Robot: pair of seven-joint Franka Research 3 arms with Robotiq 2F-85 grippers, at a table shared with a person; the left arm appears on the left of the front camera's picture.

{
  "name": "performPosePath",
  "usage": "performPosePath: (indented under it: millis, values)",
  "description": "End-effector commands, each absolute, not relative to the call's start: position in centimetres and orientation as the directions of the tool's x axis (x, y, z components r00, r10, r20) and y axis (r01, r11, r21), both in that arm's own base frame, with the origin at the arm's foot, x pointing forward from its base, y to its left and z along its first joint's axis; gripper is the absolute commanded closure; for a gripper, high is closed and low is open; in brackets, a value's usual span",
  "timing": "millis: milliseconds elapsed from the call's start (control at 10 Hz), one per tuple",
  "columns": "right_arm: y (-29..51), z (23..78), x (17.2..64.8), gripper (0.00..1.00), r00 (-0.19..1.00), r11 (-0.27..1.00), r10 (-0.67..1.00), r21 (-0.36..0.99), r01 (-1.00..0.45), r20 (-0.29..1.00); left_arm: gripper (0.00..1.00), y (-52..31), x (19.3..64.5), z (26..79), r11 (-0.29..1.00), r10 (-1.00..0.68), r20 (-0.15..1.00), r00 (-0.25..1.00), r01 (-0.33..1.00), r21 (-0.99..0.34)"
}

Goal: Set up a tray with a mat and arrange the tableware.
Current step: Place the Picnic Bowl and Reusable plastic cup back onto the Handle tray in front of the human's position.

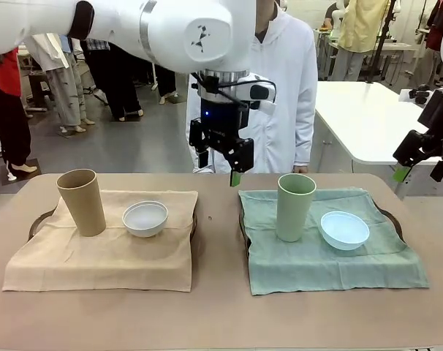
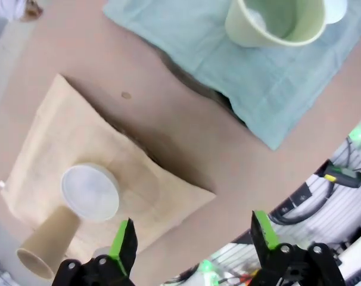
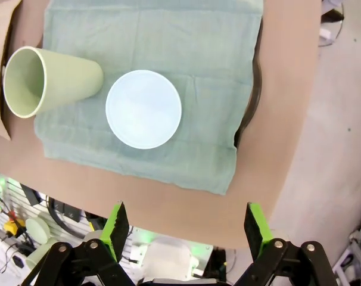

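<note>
2 place settings lie side by side on the brown table (image 1: 221,307). On the robot's left, a tan mat (image 1: 104,252) covers a dark tray (image 1: 37,221) whose rim peeks out at the mat's far edges; on it the tan cup (image 1: 82,202) stands upright with the white bowl (image 1: 145,218) just beside it, apart from the cup. On the robot's right, a green mat (image 1: 331,256) covers a second tray (image 1: 389,217), and the pale green cup (image 1: 295,207) stands upright there with the light blue bowl (image 1: 344,229) close beside it.

The left gripper (image 1: 221,164) hangs above the near side of the table, over the bare strip between the 2 mats, with its jaws spread wide and nothing between them; the left wrist view shows its green-padded fingers (image 2: 124,241) well apart over the tan mat's corner and the table edge. The right gripper (image 1: 419,164) sits off the table's right end, raised above it; in the right wrist view its 2 fingers (image 3: 116,223) stand released and empty, looking down on the green mat, cup and bowl.

A person in a white coat (image 1: 287,95) stands at the far side of the table.
</note>
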State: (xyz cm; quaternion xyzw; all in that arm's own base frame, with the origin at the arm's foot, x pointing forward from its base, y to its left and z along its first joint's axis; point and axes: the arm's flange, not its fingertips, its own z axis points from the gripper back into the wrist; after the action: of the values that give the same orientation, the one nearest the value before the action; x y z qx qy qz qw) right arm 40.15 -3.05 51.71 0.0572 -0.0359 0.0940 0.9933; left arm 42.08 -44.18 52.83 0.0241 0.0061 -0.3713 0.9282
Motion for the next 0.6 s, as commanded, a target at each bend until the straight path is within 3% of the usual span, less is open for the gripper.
performPosePath:
  millis: [0, 500]
  values:
    - [-3.08, 51.79, 40.20, 0.00, 0.978, 0.976, 0.184, 0.103, -0.193, 0.095, 0.00, -44.11, 41.50, 52.14, 0.695, -0.718, 0.000, 0.696, 0.718, 0.043]
    - [-3.08, 51.79, 40.20, 0.00, 0.978, 0.976, 0.184, 0.103, -0.193, 0.095, 0.00, -44.11, 41.50, 52.14, 0.695, -0.718, 0.000, 0.696, 0.718, 0.043]
